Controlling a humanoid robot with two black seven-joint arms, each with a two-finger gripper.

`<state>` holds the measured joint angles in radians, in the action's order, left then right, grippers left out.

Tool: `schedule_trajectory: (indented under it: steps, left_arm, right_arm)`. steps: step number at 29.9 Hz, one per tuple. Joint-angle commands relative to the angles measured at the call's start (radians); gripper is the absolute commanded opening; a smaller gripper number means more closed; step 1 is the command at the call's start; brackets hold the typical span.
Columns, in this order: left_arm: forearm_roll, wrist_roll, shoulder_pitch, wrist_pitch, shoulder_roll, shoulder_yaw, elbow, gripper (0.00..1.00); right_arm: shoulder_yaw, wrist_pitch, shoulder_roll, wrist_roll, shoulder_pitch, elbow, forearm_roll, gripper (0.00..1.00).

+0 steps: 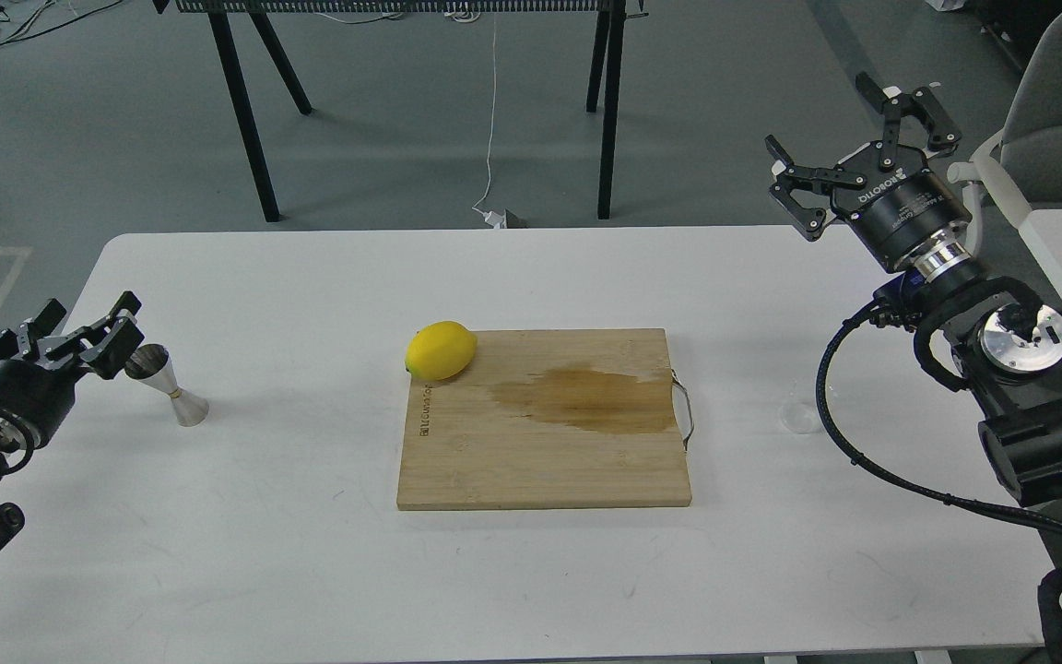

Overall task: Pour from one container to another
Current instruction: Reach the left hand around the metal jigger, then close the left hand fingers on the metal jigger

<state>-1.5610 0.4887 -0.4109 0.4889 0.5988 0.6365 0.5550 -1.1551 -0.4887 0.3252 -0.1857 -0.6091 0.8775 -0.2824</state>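
The steel jigger [168, 386] stands upright on the white table [310, 572] at the far left. Just left of it my left gripper [88, 323] is open, its near finger close beside the jigger's mouth, nothing held between the fingers. The clear glass cup [800, 417] sits faintly visible on the table right of the cutting board, partly behind my right arm's black cable. My right gripper [840, 129] hangs high above the table's far right corner, open wide and empty, well above and behind the cup.
A bamboo cutting board [545, 420] with a brown wet stain lies mid-table, a yellow lemon [440, 350] on its far left corner. A grey chair [1061, 120] stands beyond the right edge. Black table legs [241, 111] stand on the floor behind.
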Motion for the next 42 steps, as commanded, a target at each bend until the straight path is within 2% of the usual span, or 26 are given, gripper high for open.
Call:
schedule_trajectory:
  steps: [1, 12, 42]
  left_arm:
    - [0.006, 0.000, 0.000, 0.000, -0.005, 0.002, -0.003, 1.00]
    - [0.018, 0.000, -0.002, 0.000, -0.054, 0.000, 0.006, 1.00]
    - [0.022, 0.000, 0.038, 0.000, -0.068, 0.002, -0.003, 1.00]
  right_arm:
    - [0.017, 0.000, 0.000, 0.000, -0.008, -0.003, 0.000, 0.99]
    - [0.020, 0.000, 0.000, 0.000, -0.006, -0.005, 0.000, 0.99]
    - [0.025, 0.000, 0.000, 0.000, -0.006, -0.003, 0.000, 0.99]
